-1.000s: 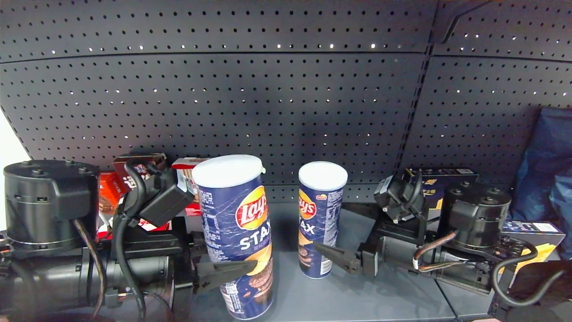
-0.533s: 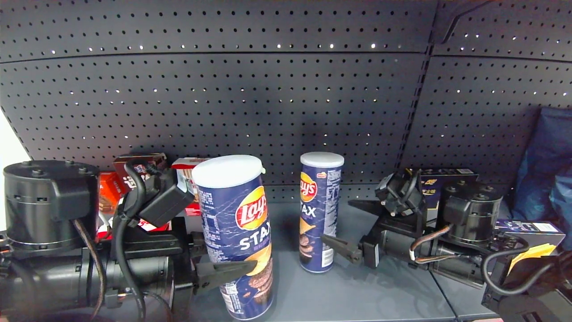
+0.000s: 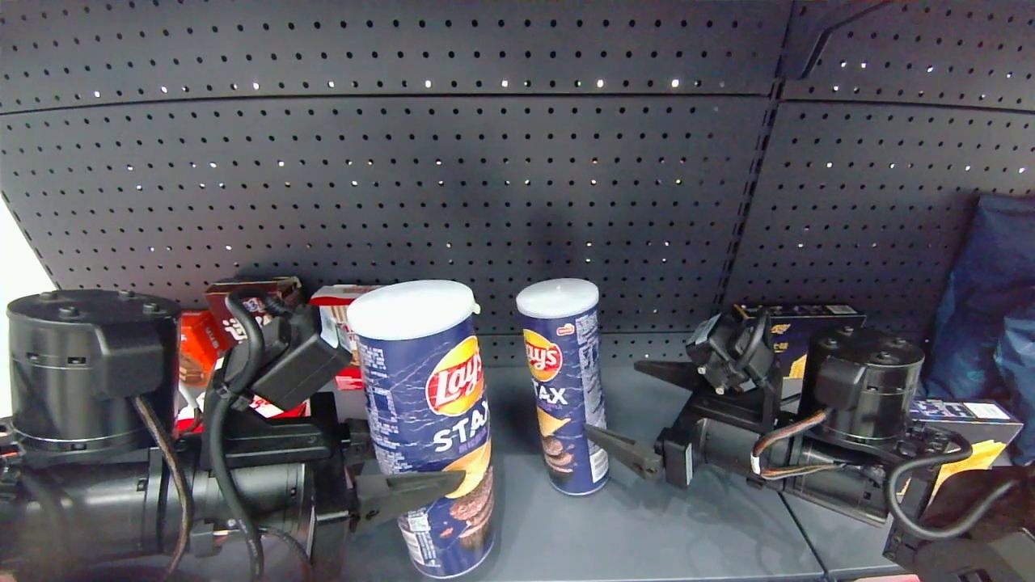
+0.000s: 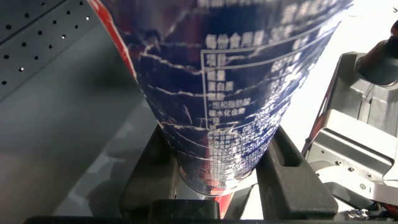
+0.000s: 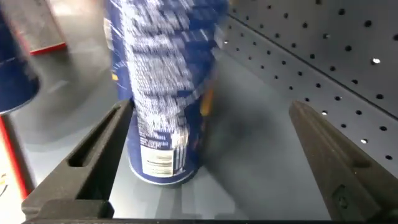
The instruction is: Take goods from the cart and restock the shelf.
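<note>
A tall blue cylindrical chip can with a white lid (image 3: 424, 420) is held upright at the front of the dark grey metal shelf (image 3: 647, 525), clamped in the left gripper (image 4: 217, 183). A second blue chip can (image 3: 563, 388) is seen farther back, slightly tilted, touching one finger of the right gripper (image 5: 211, 155), whose fingers are spread wide apart.

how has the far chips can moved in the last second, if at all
Yes. The far can has shifted left, closer to the near can, which stayed put.
</note>
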Motion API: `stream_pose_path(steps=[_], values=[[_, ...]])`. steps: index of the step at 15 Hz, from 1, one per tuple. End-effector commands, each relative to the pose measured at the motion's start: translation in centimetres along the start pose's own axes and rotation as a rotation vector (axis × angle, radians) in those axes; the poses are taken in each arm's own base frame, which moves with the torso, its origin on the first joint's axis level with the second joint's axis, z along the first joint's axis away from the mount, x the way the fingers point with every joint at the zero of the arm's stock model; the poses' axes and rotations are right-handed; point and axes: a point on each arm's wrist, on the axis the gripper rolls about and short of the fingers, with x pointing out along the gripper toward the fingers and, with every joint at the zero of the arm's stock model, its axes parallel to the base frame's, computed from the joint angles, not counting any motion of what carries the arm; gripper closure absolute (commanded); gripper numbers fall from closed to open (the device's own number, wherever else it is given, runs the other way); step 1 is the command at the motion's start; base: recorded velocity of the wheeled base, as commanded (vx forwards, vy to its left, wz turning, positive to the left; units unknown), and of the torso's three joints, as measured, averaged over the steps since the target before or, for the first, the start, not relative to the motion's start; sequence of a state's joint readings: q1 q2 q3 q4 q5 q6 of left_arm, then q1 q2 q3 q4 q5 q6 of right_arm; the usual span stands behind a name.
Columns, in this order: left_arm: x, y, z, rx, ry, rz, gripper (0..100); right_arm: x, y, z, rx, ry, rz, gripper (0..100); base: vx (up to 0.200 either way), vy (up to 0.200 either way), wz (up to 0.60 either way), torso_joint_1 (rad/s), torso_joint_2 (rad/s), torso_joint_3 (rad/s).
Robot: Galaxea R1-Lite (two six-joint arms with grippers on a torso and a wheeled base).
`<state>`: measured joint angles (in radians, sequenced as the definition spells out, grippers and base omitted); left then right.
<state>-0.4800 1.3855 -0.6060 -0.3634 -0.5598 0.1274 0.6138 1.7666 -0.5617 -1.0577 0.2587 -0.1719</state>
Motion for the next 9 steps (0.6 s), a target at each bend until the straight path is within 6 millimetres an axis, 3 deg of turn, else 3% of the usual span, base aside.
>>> stream_pose_path(steps=[1, 6, 9], values=[[0.0, 0.0, 0.0, 0.0, 0.0, 0.0, 100, -0.7, 0.3, 0.2, -0.006, -0.005, 0.006, 0, 0.0, 0.0, 0.0, 0.0, 0.0, 0.0], [0.0, 0.0, 0.0, 0.0, 0.0, 0.0, 100, -2.3, 2.6, 0.2, -0.015, 0.0, 0.073, 0, 0.0, 0.0, 0.0, 0.0, 0.0, 0.0], [0.0, 0.0, 0.0, 0.0, 0.0, 0.0, 100, -2.8, 3.6, -1.2, -0.013, 0.056, 0.108, 0, 0.0, 0.0, 0.0, 0.0, 0.0, 0.0]])
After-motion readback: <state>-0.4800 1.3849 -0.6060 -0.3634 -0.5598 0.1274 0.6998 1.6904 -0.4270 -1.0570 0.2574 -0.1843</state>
